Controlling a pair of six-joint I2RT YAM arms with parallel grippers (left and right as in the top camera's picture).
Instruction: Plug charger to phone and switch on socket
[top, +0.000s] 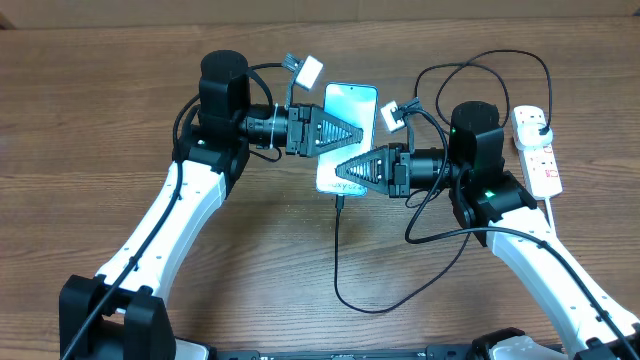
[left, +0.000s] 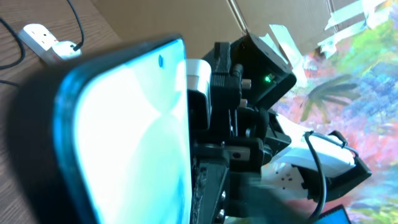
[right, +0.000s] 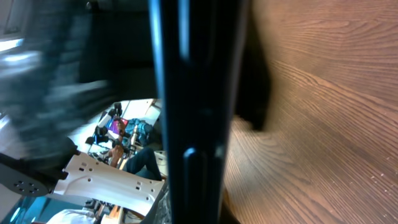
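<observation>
Phone (top: 352, 102) is up in the air above mid-worktop, with the charger (top: 336, 250) at its near end. My right tool (top: 339, 168) is closed there; for the left tool (top: 356, 133), I can't tell. The socket (top: 540, 155) runs lengthwise by the right edge, nearer my right arm.

White arm links (top: 165, 215), black joint housings (top: 222, 85), green LEDs (top: 490, 194).
</observation>
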